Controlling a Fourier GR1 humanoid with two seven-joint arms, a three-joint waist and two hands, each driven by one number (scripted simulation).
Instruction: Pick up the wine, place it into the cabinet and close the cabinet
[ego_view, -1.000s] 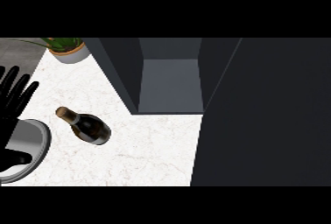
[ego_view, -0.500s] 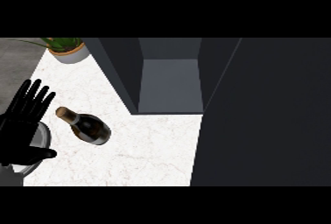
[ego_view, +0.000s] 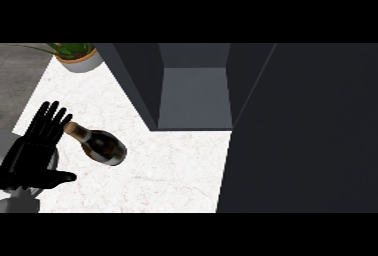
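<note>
The wine bottle (ego_view: 101, 146), dark with a tan neck, stands on the white marble counter (ego_view: 162, 170), its neck pointing up-left. My left hand (ego_view: 33, 156) is open just left of the bottle, fingers straight and pointing up, thumb out to the right below the bottle. Its fingertips are beside the neck; I cannot tell whether they touch. The cabinet (ego_view: 196, 100) stands open behind the bottle, with a bare grey inside. Its dark door (ego_view: 303, 130) swings out over the right side. My right hand does not show.
A potted plant (ego_view: 80, 57) stands at the counter's back left corner. A grey strip of floor (ego_view: 18, 85) runs along the counter's left edge. A round grey metal object (ego_view: 53, 159) lies mostly hidden under my left hand.
My left hand has moved right and slightly back, from the view's left edge to beside the bottle's neck, covering the grey metal object. The bottle has not moved.
</note>
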